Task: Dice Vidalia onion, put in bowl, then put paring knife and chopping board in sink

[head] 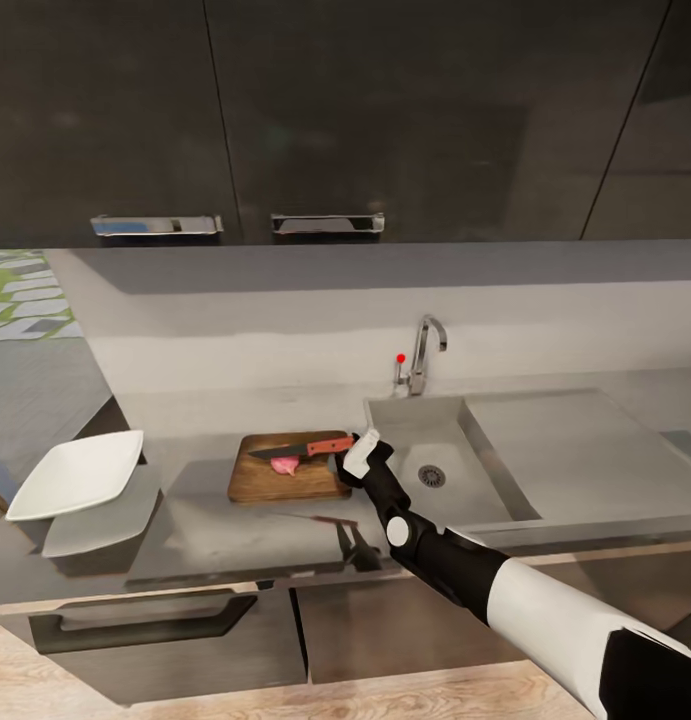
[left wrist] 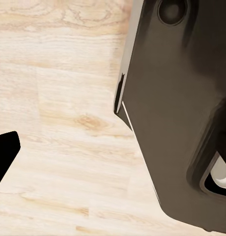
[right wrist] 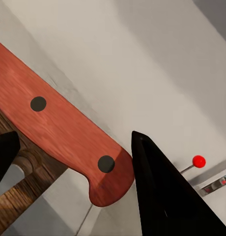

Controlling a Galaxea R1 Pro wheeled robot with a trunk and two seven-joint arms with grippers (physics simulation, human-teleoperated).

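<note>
The chopping board (head: 285, 483) lies on the countertop (head: 205, 530) just left of the sink (head: 455, 470). On it rests the pink Vidalia onion (head: 284, 465). The paring knife (head: 303, 448) hangs level over the onion, blade pointing left. My right gripper (head: 349, 452) is shut on its red handle. In the right wrist view that handle (right wrist: 59, 128) runs between the two dark fingers (right wrist: 162, 196), with board grain (right wrist: 24, 196) below. The white bowl (head: 77, 474) stands at the counter's left end. A dark fingertip (left wrist: 5, 152) shows over wooden floor in the left wrist view.
A chrome gooseneck tap (head: 422, 355) with a tiny red knob (head: 400, 357) stands behind the basin. A flat drainboard (head: 575, 440) extends to the right. Dark wall cabinets (head: 325, 110) hang above, drawers (head: 145, 625) sit below the counter.
</note>
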